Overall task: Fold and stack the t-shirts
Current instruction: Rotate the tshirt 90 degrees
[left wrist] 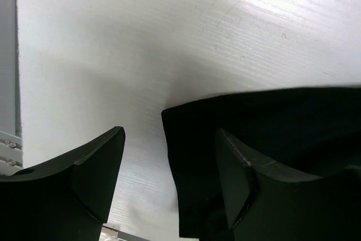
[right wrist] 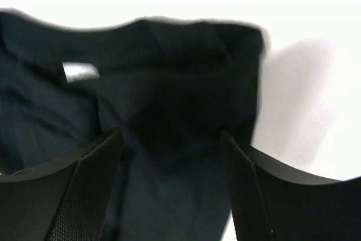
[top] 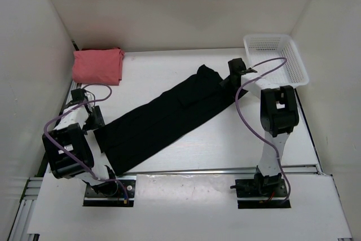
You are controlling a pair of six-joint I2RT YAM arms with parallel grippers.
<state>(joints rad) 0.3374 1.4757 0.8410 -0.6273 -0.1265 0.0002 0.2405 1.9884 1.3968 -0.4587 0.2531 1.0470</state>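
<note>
Top external: black t-shirt stretched diagonally across the tabletop; left pincer and right pincer gape apart at its ends.

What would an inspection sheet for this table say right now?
Surface: white table, metal rail along its near edge.
Job's things: black shirt stretched in a long diagonal band; pink shirt folded, far left corner.
Clutter: white basket, far right corner.
Grippers: left jaws open astride the black shirt's near corner; right jaws open over its collar end.
Cables: a purple cable loops along each arm.
Surroundings: white walls on three sides.
</note>
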